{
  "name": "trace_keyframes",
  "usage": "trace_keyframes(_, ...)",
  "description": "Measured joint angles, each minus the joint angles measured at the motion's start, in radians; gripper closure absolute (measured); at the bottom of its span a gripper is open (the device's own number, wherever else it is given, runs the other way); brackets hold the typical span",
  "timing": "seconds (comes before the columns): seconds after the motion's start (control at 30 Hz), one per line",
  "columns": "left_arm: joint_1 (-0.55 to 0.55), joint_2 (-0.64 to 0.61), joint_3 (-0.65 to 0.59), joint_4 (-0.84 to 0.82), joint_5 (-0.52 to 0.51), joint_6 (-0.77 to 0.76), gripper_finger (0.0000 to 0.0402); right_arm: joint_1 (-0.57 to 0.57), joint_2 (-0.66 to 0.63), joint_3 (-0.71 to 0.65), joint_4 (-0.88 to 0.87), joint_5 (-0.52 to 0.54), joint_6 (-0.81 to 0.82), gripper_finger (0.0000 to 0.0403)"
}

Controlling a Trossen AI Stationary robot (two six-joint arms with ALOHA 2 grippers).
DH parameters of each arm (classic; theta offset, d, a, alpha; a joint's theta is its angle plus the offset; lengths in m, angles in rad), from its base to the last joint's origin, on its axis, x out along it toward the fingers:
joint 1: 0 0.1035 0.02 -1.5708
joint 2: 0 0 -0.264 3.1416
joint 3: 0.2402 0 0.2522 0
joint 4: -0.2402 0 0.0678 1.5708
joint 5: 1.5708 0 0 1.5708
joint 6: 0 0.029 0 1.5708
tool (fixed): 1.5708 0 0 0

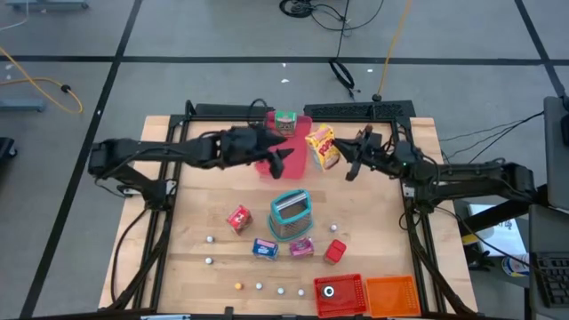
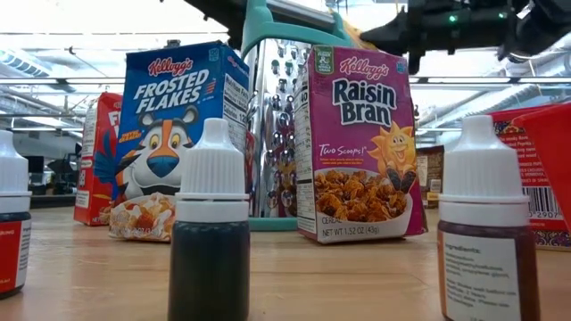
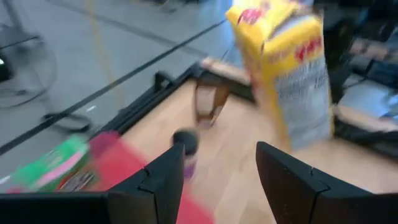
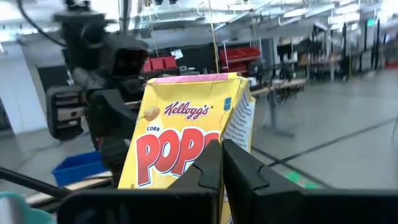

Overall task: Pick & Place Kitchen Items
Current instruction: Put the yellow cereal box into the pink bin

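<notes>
Wooden table (image 1: 213, 267) holds a pink tray (image 1: 298, 147) bearing one green packet (image 1: 285, 120); left jaws spread, right shut.

I see a yellow Corn Pops box (image 4: 186, 130) with red lettering and a pink top edge. The Frosted Flakes box (image 2: 174, 134) is blue with an orange, striped tiger; the Raisin Bran box (image 2: 357, 143) is magenta with a yellow sun. The grater (image 1: 290, 213) has a teal frame over silver metal. Two bins sit on the light wooden bench (image 1: 196, 222): one red (image 1: 340, 294), one orange (image 1: 392, 294).
</notes>
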Motion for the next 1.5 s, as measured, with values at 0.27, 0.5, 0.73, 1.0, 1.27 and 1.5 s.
trace_keyframes(0.27,0.087,0.059,0.000,0.185,0.206,0.017,0.0201,-0.001,0.078,0.075,-0.002,0.093,-0.156,0.0403)
trace_keyframes(0.5,0.127,0.071,0.000,0.250,0.300,0.013,0.0201,-0.003,0.118,0.107,0.015,0.083,-0.197,0.0403)
trace_keyframes(0.73,0.129,0.084,0.000,0.281,0.332,0.018,0.0201,-0.002,0.150,0.139,0.012,0.151,-0.263,0.0403)
trace_keyframes(1.0,0.128,0.083,0.000,0.298,0.330,0.018,0.0165,-0.012,0.153,0.139,0.016,0.156,-0.268,0.0403)
trace_keyframes(1.27,0.126,0.083,0.000,0.315,0.276,0.018,0.0118,-0.011,0.166,0.139,0.044,0.156,-0.250,0.0403)
trace_keyframes(1.5,0.123,0.082,0.000,0.367,0.233,0.017,0.0113,-0.005,0.222,0.138,0.125,0.152,-0.241,0.0403)
